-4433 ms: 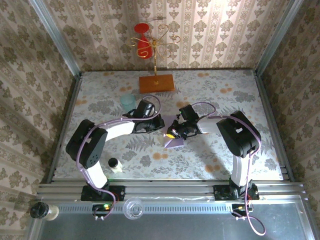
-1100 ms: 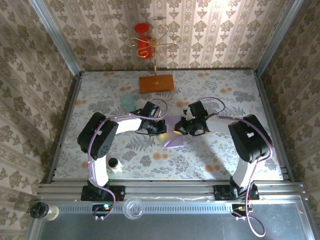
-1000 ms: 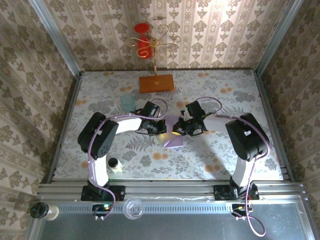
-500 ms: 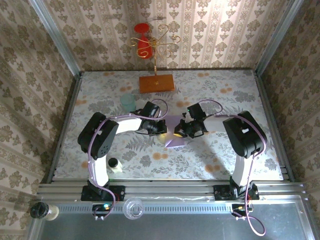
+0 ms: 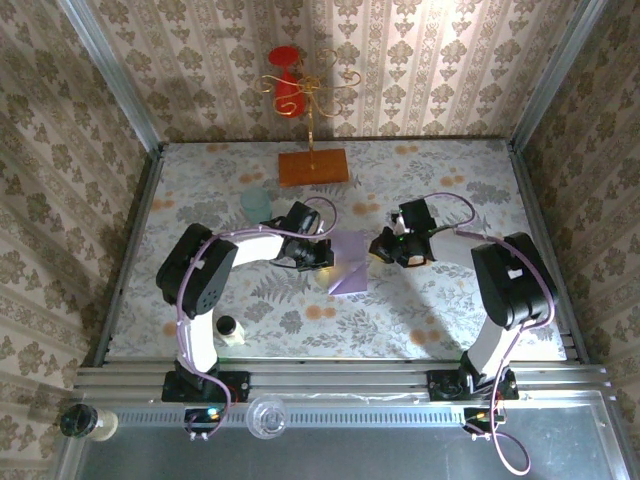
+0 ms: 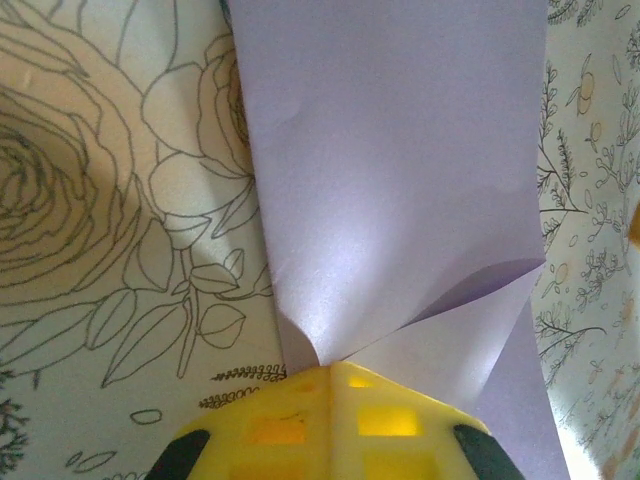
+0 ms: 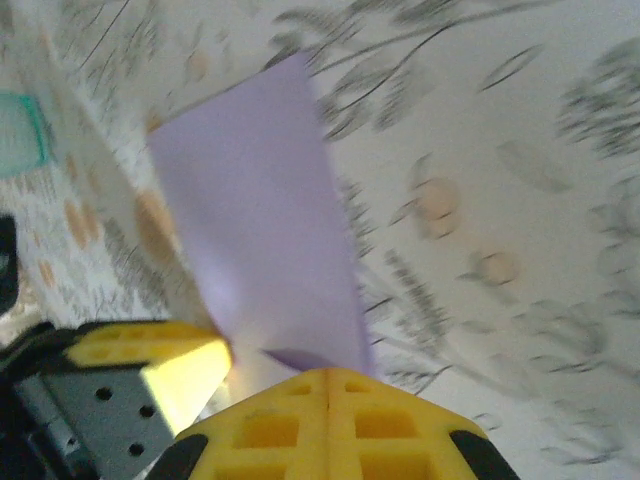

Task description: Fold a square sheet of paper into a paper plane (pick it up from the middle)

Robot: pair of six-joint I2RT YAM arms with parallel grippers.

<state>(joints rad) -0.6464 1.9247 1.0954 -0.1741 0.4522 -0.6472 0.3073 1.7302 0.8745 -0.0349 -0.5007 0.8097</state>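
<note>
Jaws on both arms were closed all the way. The square sheet of paper, pale lilac and already folded into a rectangle longer from near to far, lay on the floral table about midway between the two arms. It sat on the near side of the orange-brown wooden board and to the right of the pale teal cup. The left jaws reached it from the left. Their yellow fingertips were pressed together right at the sheet's edge, where that edge and the crease of a turned-over corner flap ran together. Whether a layer of paper was nipped between them I could not tell. In the right wrist view the sheet stretched away from the right jaws, whose fingertips met with nothing visible between them. From above they sat just beside the sheet's right edge, and whether they touched it I could not tell. A small black-capped bottle stood near the left arm's base, well apart from the paper.
</note>
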